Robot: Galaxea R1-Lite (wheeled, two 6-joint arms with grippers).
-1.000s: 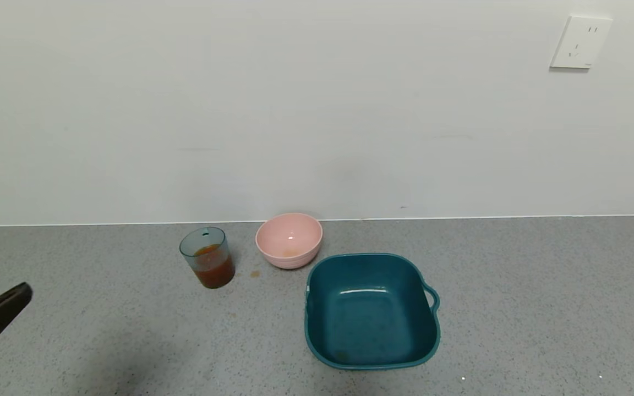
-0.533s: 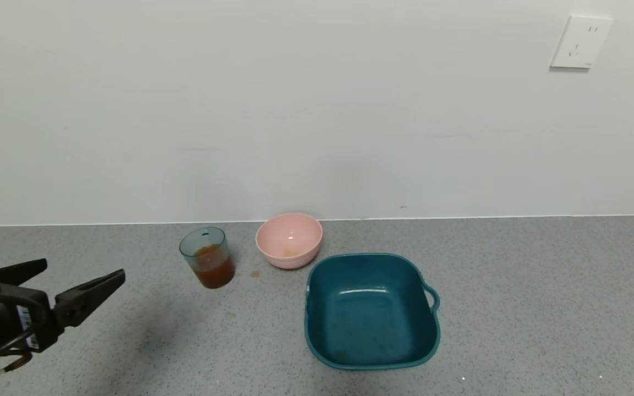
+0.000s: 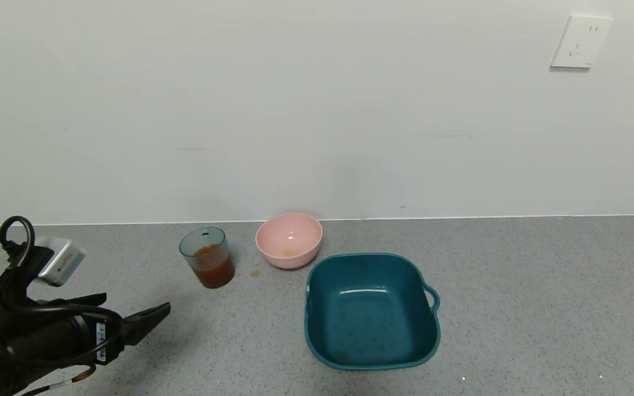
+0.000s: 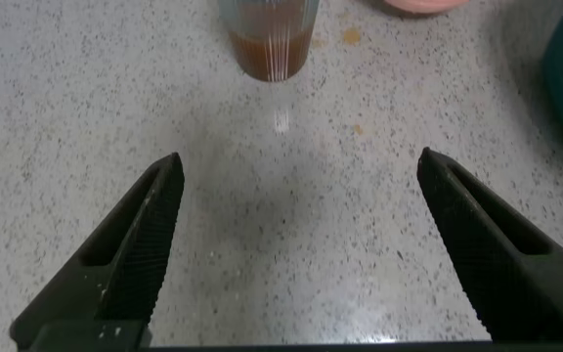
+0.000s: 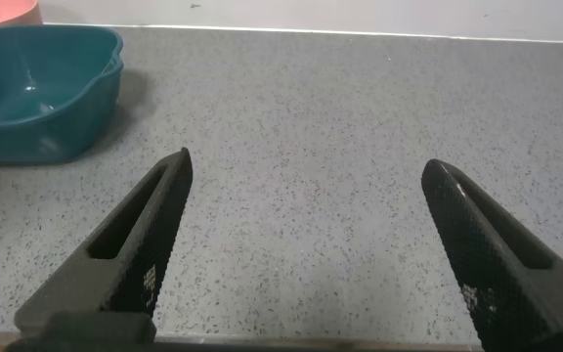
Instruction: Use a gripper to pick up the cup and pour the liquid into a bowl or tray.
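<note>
The ribbed blue-grey cup (image 3: 207, 257) stands upright on the grey counter, about half full of reddish-brown liquid (image 3: 214, 269). The dark teal basin (image 3: 371, 311) sits to its right, nearer the front, and holds no liquid. My left gripper (image 3: 132, 307) is open and empty at the front left, its fingers pointing toward the cup with a gap of counter between them. In the left wrist view the cup (image 4: 270, 37) stands straight ahead of the open gripper (image 4: 301, 166). My right gripper (image 5: 307, 166) is open and empty, out of the head view; the basin (image 5: 39, 93) lies off to its side.
A round pink bowl (image 3: 289, 240) stands between the cup and the basin, close to the white wall. Small brown drops (image 3: 255, 273) mark the counter beside the cup. A wall socket (image 3: 580, 42) is at the upper right.
My left gripper has come in from the left edge and moved right and forward toward the cup, fingers open. Cup, bowl and basin have not moved.
</note>
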